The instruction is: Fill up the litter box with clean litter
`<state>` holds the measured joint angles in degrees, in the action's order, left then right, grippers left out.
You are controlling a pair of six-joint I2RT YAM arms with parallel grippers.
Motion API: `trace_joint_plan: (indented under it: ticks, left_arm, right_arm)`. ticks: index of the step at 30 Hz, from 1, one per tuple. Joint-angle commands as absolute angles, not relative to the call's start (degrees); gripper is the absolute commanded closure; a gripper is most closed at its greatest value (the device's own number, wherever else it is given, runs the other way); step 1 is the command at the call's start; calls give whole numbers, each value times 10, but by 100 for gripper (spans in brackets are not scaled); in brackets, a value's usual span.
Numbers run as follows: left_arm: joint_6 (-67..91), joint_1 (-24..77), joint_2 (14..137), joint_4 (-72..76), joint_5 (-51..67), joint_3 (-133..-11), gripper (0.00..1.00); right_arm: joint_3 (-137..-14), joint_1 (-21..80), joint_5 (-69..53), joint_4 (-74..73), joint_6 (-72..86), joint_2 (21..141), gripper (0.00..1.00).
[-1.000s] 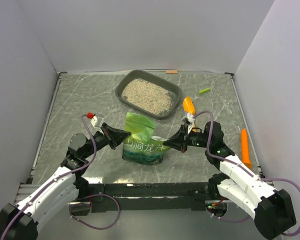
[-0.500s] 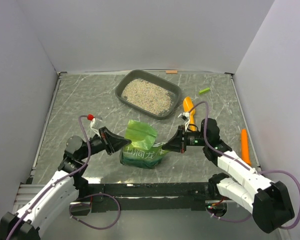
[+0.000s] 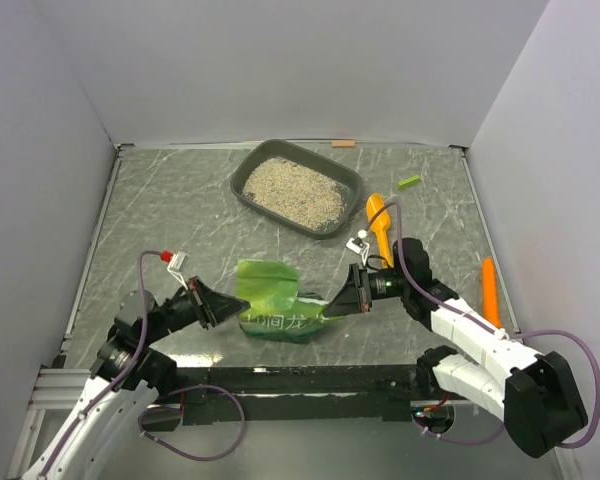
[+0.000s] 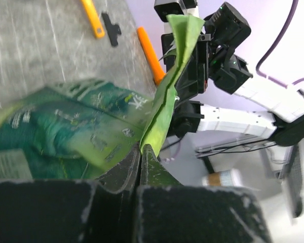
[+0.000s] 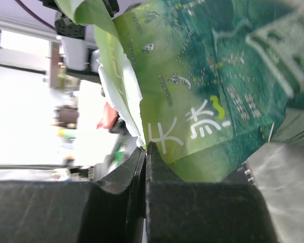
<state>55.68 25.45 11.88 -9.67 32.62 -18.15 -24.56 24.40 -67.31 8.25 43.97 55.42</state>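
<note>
The left end effector [image 3: 232, 309] and right end effector [image 3: 330, 303] are each clamped on opposite edges of the green bag [image 3: 268, 285], slumped between them. Farther back on the bench [image 3: 170, 210], the litter box [image 3: 242, 180] holds litter [image 3: 295, 190].
</note>
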Motion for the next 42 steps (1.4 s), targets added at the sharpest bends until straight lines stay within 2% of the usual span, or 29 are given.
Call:
trace_joint_plan:
  ticks: [1,9,22,23,26,28,29,32,35,38,42]
  left_arm:
    - [627,247,61,-241,268,-201,99]
    - [628,247,68,-359,297,-201,99]
    - [628,247,44,-407,290,-168,99]
    - [628,247,44,-409,292,-167,99]
    - [628,247,44,-412,292,-168,99]
    - [628,247,46,-410,291,-169,99]
    - [627,247,47,-410,291,-169,99]
    - [626,247,51,-409,292,-170,99]
    - [627,247,53,-407,292,-170,99]
    - [628,247,54,-404,291,-167,99]
    - [632,247,66,-402,281,-171,99]
  right_arm:
    - [-209,236,-724,76,519,554,100]
    - [-167,257,-715,95,591,570,100]
    - [-165,289,-661,-19,512,613,100]
    - [-185,288,-658,-32,497,614,89]
    - [-275,288,-605,-167,390,616,70]
    - [-316,289,-582,-232,333,616,63]
    - [-361,288,-550,-256,313,616,54]
    - [-450,289,-472,-341,235,615,41]
    - [-531,288,-405,-408,175,608,36]
    - [-589,294,-348,-435,134,599,36]
    - [-630,364,-304,-453,56,586,36]
